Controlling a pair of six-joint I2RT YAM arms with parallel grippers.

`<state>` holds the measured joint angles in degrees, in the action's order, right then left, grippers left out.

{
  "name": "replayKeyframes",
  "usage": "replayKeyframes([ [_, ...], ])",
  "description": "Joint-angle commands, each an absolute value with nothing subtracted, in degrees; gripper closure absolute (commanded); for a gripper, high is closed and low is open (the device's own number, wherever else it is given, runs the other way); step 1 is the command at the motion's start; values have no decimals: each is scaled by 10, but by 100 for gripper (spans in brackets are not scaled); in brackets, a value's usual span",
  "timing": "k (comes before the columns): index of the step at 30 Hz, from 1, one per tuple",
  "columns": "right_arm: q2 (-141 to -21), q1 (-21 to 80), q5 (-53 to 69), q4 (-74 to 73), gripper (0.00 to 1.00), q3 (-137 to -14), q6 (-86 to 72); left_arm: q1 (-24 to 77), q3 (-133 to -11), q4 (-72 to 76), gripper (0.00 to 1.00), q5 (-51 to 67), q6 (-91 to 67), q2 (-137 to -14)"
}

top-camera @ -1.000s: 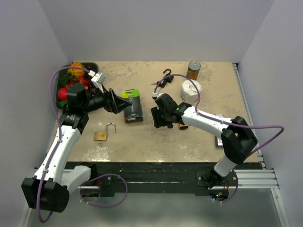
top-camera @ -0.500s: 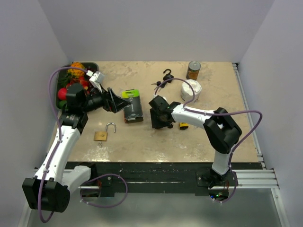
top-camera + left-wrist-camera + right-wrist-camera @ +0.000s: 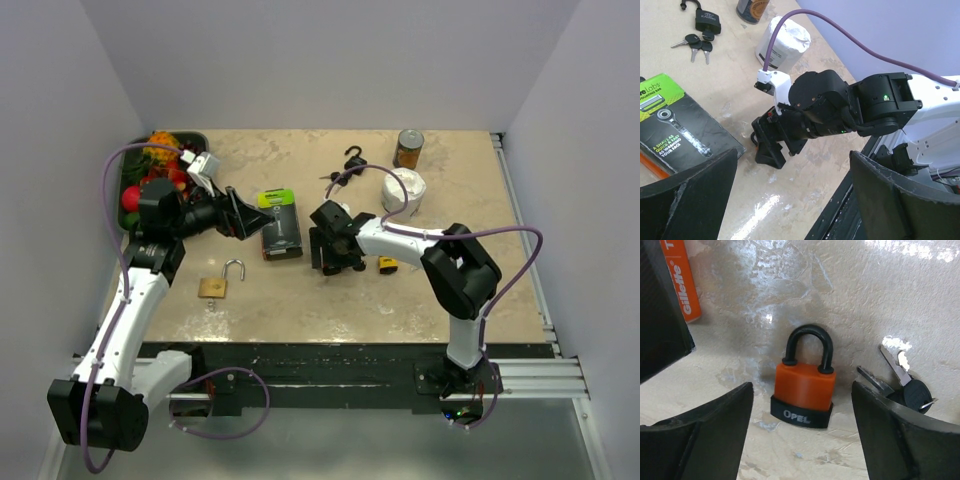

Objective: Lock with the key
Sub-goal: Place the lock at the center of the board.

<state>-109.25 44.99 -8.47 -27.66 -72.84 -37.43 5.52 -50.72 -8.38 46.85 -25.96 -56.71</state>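
While right claw (image 3: 800, 437) gapes, orange padlock (image 3: 804, 390) between

The orange padlock (image 3: 804, 390) is hidden from above by the right gripper (image 3: 332, 258); the keys (image 3: 907, 387) are partly covered.

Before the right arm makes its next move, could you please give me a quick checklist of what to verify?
1. Right tool open: ok.
2. Orange padlock centred between its jaws in the wrist view: ok.
3. Shackle seated in the padlock body: ok.
4. Keys lying beside the padlock, not touching it: ok.
5. Keyhole reachable: cannot tell, it is not visible.
6. Left tool open, empty, above the razor pack: ok.
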Motion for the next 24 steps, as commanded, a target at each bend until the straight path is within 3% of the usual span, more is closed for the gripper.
replayKeyframes([
  [1,-1091,451,-105,-287,13,-745,-393,48,-511,-78,3,475,-255,-555],
  [3,-1089,451,-104,-289,8,-747,-394,47,-512,-79,3,479,-255,-556],
  [13,-1001,445,-131,-277,9,-795,-286,47,-531,-102,1,500,-217,-554],
  [17,-946,429,-164,-195,10,-782,-152,47,-546,-114,1,496,-192,-552],
  [20,-938,411,-179,-152,1,-797,-70,47,-555,-113,1,476,-184,-552],
  [24,-963,360,-130,-95,1,-838,-22,47,-572,-107,1,474,-182,-566],
])
